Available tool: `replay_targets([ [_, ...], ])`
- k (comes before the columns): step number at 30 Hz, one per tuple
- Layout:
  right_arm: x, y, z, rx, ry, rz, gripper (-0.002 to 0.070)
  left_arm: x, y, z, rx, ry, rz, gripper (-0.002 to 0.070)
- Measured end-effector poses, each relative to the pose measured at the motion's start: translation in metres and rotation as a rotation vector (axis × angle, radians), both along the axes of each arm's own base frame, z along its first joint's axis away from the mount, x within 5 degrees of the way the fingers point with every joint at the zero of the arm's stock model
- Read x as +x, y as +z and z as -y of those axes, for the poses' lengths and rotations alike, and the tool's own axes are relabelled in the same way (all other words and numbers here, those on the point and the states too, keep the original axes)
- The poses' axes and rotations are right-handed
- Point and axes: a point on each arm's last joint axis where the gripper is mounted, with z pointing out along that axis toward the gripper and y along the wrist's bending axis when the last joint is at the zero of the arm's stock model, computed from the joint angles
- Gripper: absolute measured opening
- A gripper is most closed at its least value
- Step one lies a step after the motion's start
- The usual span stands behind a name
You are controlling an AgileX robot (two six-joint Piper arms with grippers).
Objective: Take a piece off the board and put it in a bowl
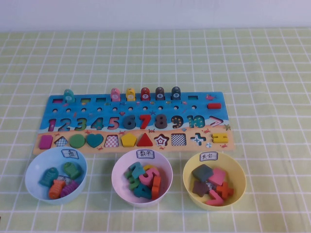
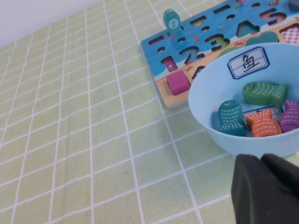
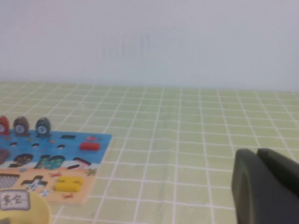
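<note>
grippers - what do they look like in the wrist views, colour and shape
Only the tips show. The left gripper has matte black, rounded, blocky fingers pressed together. The right gripper looks the same: dark, rounded, shut. No cables or markings are visible, and neither arm appears in the high view.

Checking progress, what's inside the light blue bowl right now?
The light blue bowl holds four fish pieces: green, teal, orange fish and purple. They cover part of the bowl's floor, so anything beneath them is hidden.
</note>
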Motion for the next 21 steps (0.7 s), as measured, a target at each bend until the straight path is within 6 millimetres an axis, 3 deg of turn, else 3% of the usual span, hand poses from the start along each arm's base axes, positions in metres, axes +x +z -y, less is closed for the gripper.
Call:
replay_targets([
  [7, -0.007, -0.008, 0.006, -0.004, -0.13, -0.031, -0.0016, 0.0, 0.0, 0.0, 0.0, 0.0, 0.0, -0.0004],
  [15, -0.008, -0.016, 0.003, -0.016, -0.103, -0.115, -0.0016, 0.0, 0.0, 0.0, 0.0, 0.0, 0.0, -0.0004],
  [21, -0.01, -0.029, 0.0, -0.126, -0.06, -0.243, -0.0016, 0.0, 0.0, 0.0, 0.0, 0.0, 0.0, -0.0004],
])
